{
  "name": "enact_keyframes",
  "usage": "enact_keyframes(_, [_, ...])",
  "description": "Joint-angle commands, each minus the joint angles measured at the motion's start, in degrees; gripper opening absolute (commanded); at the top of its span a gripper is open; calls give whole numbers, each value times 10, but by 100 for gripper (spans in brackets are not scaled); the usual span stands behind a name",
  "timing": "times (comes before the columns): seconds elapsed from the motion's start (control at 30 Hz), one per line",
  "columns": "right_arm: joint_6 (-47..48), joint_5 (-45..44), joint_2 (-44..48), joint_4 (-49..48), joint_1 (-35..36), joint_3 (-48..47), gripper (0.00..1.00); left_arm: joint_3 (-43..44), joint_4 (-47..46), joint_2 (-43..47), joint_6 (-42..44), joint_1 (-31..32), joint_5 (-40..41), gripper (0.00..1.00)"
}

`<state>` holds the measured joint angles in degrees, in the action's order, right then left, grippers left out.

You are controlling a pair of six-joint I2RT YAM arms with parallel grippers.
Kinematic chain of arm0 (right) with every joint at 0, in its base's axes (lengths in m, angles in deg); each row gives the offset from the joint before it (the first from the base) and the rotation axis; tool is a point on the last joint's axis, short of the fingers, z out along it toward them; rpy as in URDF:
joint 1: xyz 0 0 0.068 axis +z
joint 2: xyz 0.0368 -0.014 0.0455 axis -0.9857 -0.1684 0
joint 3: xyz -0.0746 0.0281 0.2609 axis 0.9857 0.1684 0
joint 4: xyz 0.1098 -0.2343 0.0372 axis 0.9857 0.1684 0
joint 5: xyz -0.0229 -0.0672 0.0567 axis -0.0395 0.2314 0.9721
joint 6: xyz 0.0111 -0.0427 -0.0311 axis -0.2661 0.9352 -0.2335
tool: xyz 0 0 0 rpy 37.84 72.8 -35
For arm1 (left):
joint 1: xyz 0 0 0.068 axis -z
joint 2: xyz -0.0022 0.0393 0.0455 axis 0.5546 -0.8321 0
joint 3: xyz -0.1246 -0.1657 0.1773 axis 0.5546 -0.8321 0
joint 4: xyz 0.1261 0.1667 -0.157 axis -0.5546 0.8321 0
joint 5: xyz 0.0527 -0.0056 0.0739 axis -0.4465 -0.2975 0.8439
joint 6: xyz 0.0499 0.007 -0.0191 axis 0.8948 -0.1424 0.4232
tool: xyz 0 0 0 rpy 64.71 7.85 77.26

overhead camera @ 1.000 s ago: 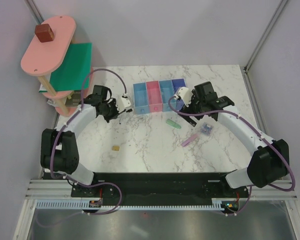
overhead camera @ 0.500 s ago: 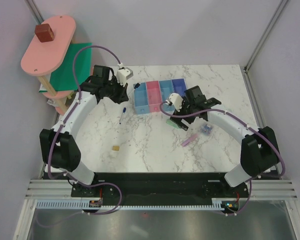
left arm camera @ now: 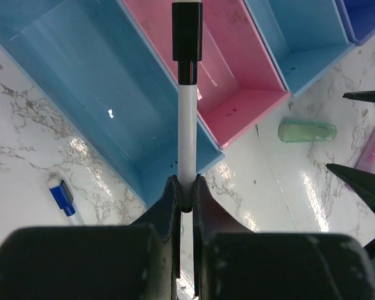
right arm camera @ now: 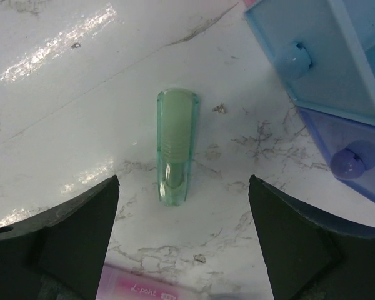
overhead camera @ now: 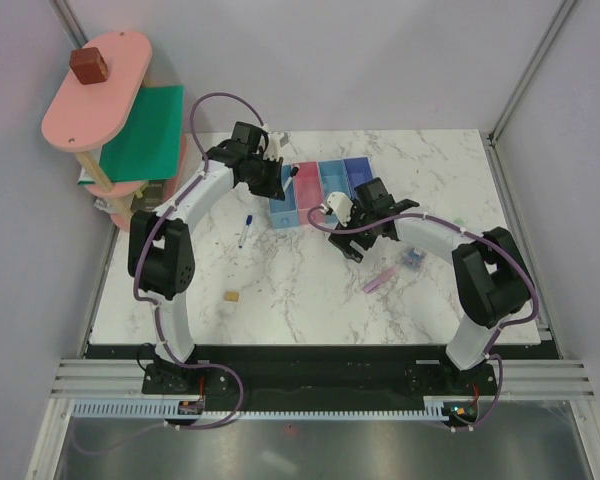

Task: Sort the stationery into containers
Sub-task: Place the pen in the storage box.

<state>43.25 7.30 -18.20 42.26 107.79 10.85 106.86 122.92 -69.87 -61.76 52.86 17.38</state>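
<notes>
Left pincer (left arm camera: 184, 185) clamps white marker (left arm camera: 186, 137), its lower end hidden.

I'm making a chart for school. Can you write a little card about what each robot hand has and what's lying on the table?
Left gripper: shut on a white marker, over the blue bin and pink bin
Right gripper: open, straddling the mint-green piece, not touching
Others lying loose: second marker, pink-lilac bar, tan block, purple-blue bundle
</notes>
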Motion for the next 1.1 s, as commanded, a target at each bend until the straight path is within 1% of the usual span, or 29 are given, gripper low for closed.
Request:
enact_keyframes(0.0, [-11,16,-20,-53,12,-9,91,37,-2,-29,-60,11,67,2])
enact_keyframes(0.17, [-13,14,-33,-66,20,-8,90,39,-1,-48,-73,22,135,2])
enact_keyframes(0.23, [-14,12,-34,-77,22,-3,89,36,1,-48,-79,23,146,2])
enact_keyframes(0.33, [-19,11,-39,-86,24,3,84,34,3,-56,-84,25,148,2])
enact_keyframes(0.37, [-20,10,-45,-90,25,4,80,33,3,-60,-86,26,148,2])
enact_keyframes(0.47, [-23,11,-52,-92,27,6,74,35,2,-66,-89,29,147,2])
enact_keyframes(0.6, [-24,8,-53,-102,27,14,69,45,5,-78,-87,31,143,2])
enact_keyframes(0.63, [-24,7,-55,-102,27,15,67,49,5,-80,-85,32,141,4])
enact_keyframes(0.73, [-24,5,-55,-103,28,19,56,56,6,-84,-82,35,134,13])
enact_keyframes(0.77, [-25,4,-54,-103,28,20,49,58,7,-84,-81,36,130,17])
enact_keyframes(0.83, [-24,3,-51,-104,27,24,41,58,9,-83,-78,36,126,20])
enact_keyframes(0.87, [-24,2,-49,-103,27,26,35,58,10,-82,-77,37,123,24])
enact_keyframes(0.93, [-22,0,-42,-103,27,29,31,58,12,-78,-75,37,120,29])
enact_keyframes(0.97, [-22,-2,-39,-103,27,29,24,59,11,-77,-74,37,119,33])
enact_keyframes(1.03, [-22,-4,-29,-100,27,29,22,59,12,-73,-72,38,114,37])
enact_keyframes(1.07, [-23,-4,-26,-96,27,28,21,59,14,-68,-70,37,113,43])
